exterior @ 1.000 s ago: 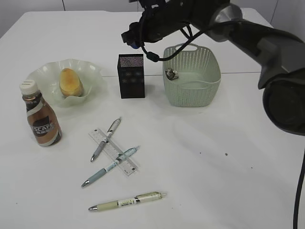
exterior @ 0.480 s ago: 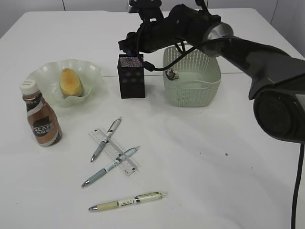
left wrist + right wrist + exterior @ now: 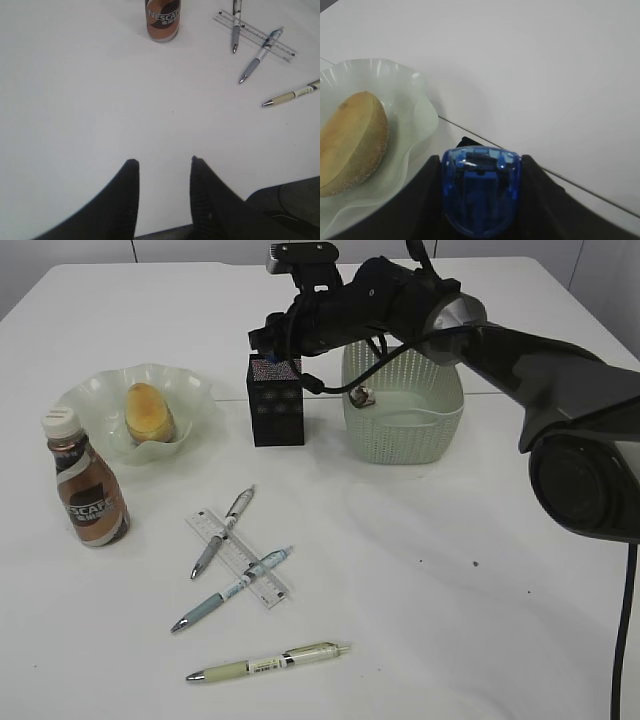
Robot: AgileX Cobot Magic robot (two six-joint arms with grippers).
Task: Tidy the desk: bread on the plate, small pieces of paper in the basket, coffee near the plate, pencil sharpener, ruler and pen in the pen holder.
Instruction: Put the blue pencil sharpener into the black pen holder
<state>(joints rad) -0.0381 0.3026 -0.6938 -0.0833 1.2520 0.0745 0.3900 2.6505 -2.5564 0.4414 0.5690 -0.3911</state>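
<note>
1. The right gripper (image 3: 272, 343) is clamped on the blue pencil sharpener (image 3: 481, 192), hanging just above the mouth of the pen holder (image 3: 276, 400).
2. Judged risk: released off-centre, the sharpener could strike the holder's rim and bounce onto the desk (image 3: 420, 580).
3. A low pass could nudge the light mesh cup over.
4. To the claw's left, the bread (image 3: 148, 412) sits on the plate (image 3: 190, 390), with the coffee (image 3: 87, 486) near it.
5. The basket (image 3: 405, 405) stands just right of the claw.
6. The ruler (image 3: 241, 559) and three pens lie well in front, untouched.
7. The left gripper (image 3: 162, 167) hovers half-open and empty.
</note>
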